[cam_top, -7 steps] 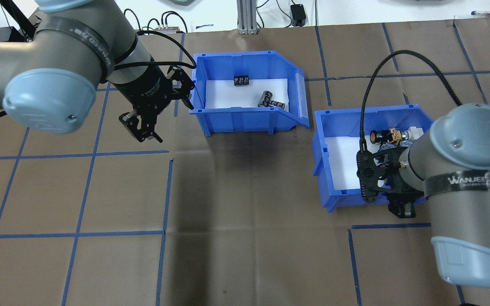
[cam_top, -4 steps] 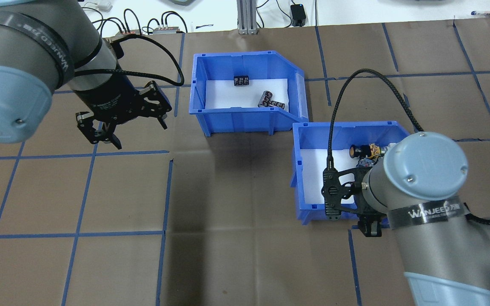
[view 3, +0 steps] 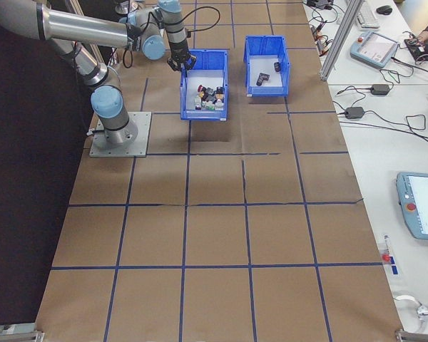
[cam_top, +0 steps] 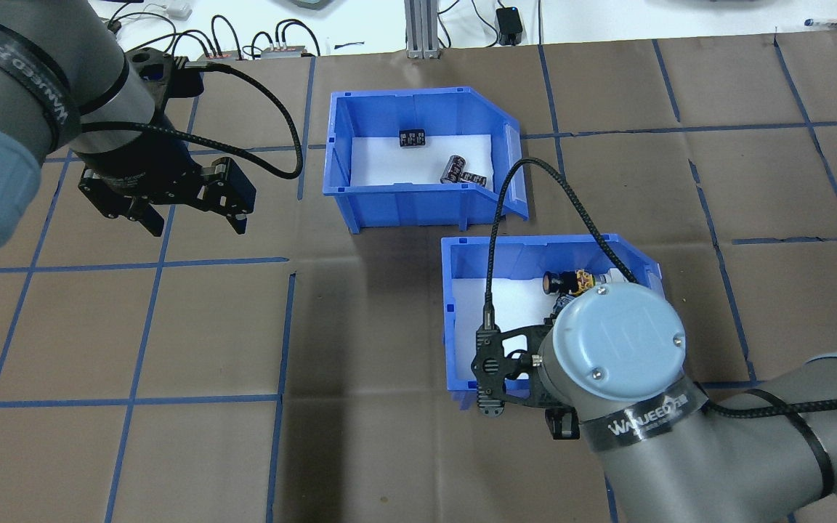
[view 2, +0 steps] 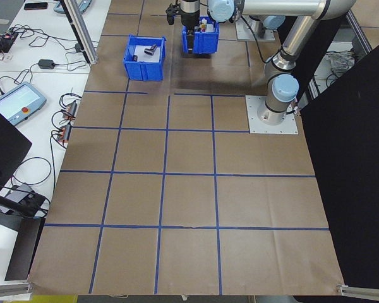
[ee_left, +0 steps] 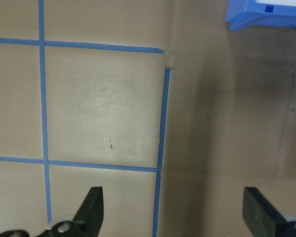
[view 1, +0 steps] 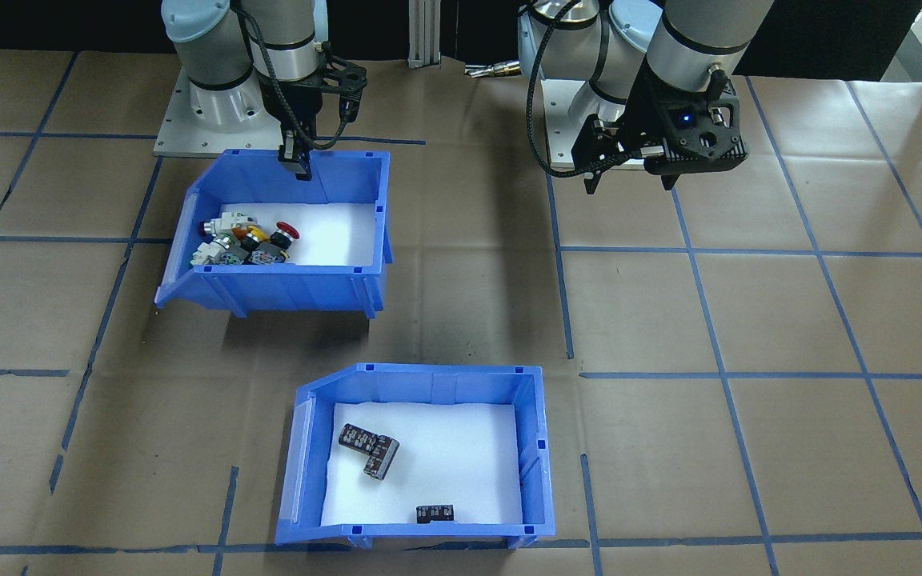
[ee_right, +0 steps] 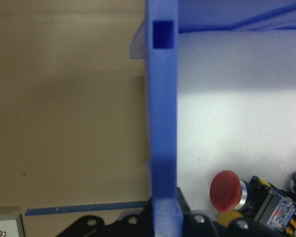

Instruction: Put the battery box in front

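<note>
battery box (cam_top: 418, 190): I see it at 12 o'clock on the table, far side from my base, sitting flat, nothing gripping it.
contents: a few small black cylinders (cam_top: 462, 171) on white foam.
switch bin (cam_top: 462, 319): just at 5 o'clock of the battery box, corners close.
right gripper (view 1: 296, 162): pinched on the switch bin's near wall.
left gripper (cam_top: 189, 218): fingers spread wide, empty, hanging over bare table (cam_top: 208, 327) at 9 o'clock of the battery box.

battery box (cam_top: 418, 196): blue, white liner, black cylinders (cam_top: 463, 171) | switch bin (cam_top: 462, 319): blue, white liner, red, yellow, white buttons | worktop (cam_top: 171, 450): brown, blue tape grid
</note>
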Controlling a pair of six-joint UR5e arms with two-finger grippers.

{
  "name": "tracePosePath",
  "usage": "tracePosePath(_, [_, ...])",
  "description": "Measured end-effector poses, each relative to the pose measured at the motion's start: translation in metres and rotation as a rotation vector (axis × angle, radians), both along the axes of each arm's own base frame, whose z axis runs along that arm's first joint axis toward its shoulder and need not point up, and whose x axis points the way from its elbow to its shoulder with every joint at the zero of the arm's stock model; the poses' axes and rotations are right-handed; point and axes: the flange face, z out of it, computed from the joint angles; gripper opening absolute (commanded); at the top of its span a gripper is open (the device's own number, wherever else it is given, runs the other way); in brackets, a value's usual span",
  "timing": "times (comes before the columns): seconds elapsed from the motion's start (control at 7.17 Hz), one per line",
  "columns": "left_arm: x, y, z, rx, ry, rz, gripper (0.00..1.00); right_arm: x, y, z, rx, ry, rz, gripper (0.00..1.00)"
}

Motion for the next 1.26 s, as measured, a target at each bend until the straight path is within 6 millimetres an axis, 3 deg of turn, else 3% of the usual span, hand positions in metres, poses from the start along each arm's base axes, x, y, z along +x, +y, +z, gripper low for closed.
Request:
tracePosePath(0.42, [0.000, 0.004, 0.009, -0.023, -0.010, 0.020, 1.00, 0.041, 0.006, -0.012, -0.025, -0.017, 0.052, 0.00])
tracePosePath(0.7, [0.000, 0.004, 0.011, -0.036, -0.009, 0.019, 1.00, 0.068, -0.001, -0.016, -0.021, -0.010, 0.028, 0.00])
tracePosePath(0.84, [0.000, 0.002, 0.011, -0.046, -0.009, 0.016, 1.00, 0.076, -0.004, -0.022, -0.022, 0.021, 0.024, 0.02])
tracePosePath(1.12, [0.001, 0.000, 0.009, -0.047, -0.006, 0.014, 1.00, 0.078, -0.005, -0.028, -0.018, 0.060, 0.022, 0.14])
tracePosePath(1.26, [0.001, -0.001, 0.008, -0.046, -0.005, 0.016, 1.00, 0.078, -0.005, -0.030, -0.013, 0.062, 0.015, 0.14])
